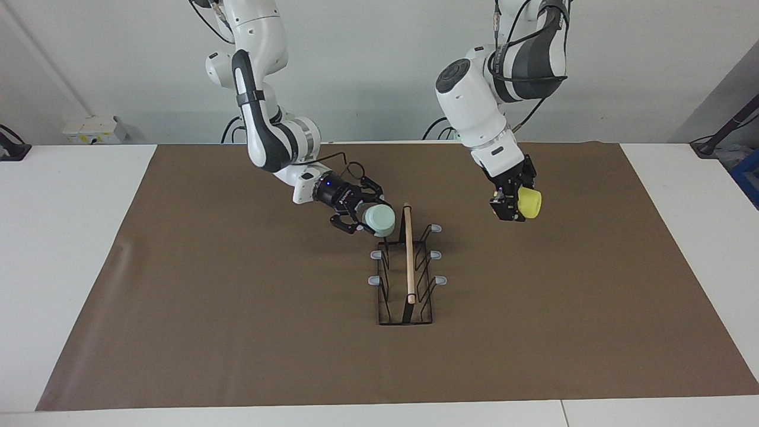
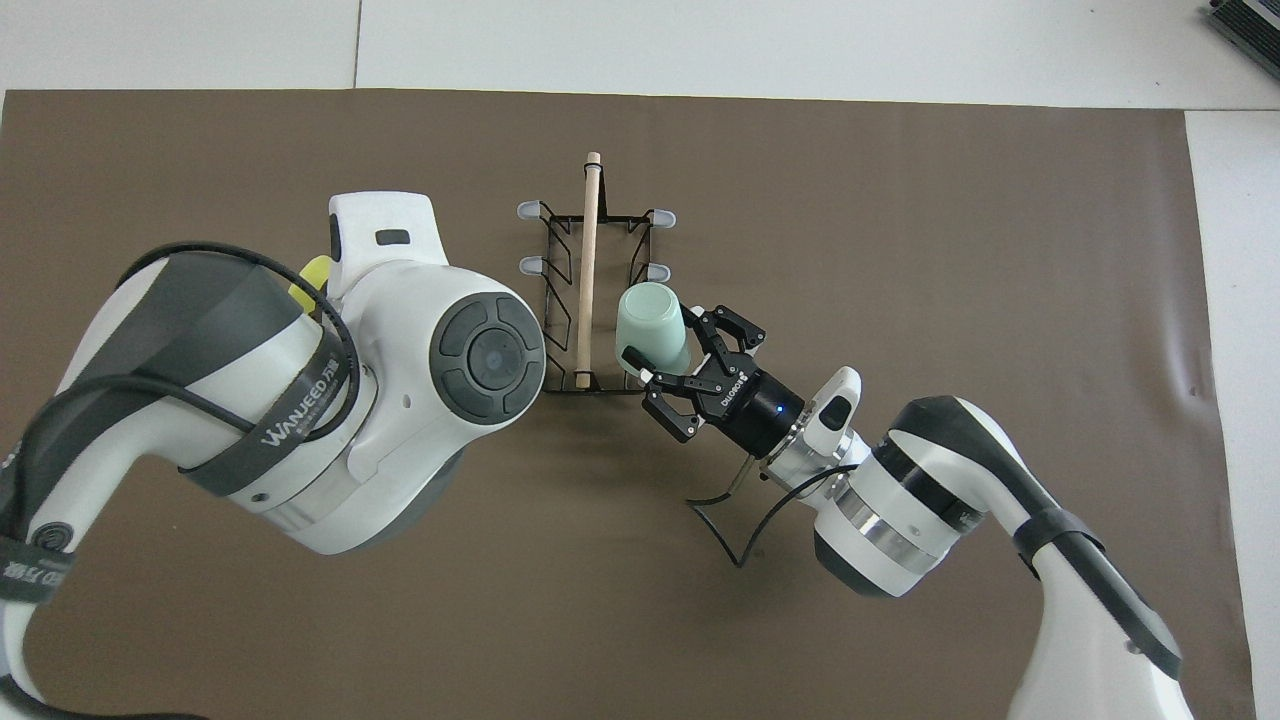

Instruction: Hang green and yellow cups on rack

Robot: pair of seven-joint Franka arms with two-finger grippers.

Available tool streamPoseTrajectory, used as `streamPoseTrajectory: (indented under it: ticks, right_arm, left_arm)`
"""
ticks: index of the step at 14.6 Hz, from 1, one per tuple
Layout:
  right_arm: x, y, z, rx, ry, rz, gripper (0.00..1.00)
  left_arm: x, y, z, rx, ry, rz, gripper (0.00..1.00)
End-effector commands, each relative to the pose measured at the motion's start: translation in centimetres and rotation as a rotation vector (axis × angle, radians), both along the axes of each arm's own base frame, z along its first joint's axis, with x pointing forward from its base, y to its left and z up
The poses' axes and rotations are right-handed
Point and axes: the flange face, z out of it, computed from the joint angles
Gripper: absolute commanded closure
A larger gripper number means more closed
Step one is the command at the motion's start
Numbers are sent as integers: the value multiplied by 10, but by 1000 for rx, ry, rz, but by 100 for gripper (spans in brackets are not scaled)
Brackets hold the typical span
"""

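The black wire rack (image 1: 407, 279) (image 2: 592, 290) with a wooden rod on top stands mid-mat. My right gripper (image 1: 364, 218) (image 2: 672, 352) is shut on the rim of the pale green cup (image 1: 380, 220) (image 2: 652, 319), held tilted at the rack's end nearest the robots. The cup covers the nearest peg on the right arm's side; I cannot tell if it sits on it. My left gripper (image 1: 510, 204) is shut on the yellow cup (image 1: 529, 203), held sideways in the air over the mat, beside the rack toward the left arm's end. From overhead only a sliver of the yellow cup (image 2: 311, 279) shows under the left arm.
A brown mat (image 1: 237, 332) covers most of the white table (image 1: 65, 237). A black cable loop (image 2: 735, 525) hangs from my right wrist. The left arm's big wrist joint (image 2: 400, 400) hides part of the rack from overhead.
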Motion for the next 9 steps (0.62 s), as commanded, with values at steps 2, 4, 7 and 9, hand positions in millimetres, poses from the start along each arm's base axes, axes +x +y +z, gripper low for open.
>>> streamPoseTrajectory:
  ticks: [2,4,7,9]
  right_arm:
    - [-2,2,-6,20,11,-102,100]
    - [-3,2,-8,14,16,-102,44]
    - [-3,2,-7,17,16,-103,0]
    - [-2,2,-4,20,11,-103,0]
  left_arm:
    - [8,-27,-14,21,-19,46,76]
    - [12,-47,-36,48,-60,95,76]
    - [15,-68,-56,81,-87,124,76]
    - [16,-74,-62,93,-118,137,76]
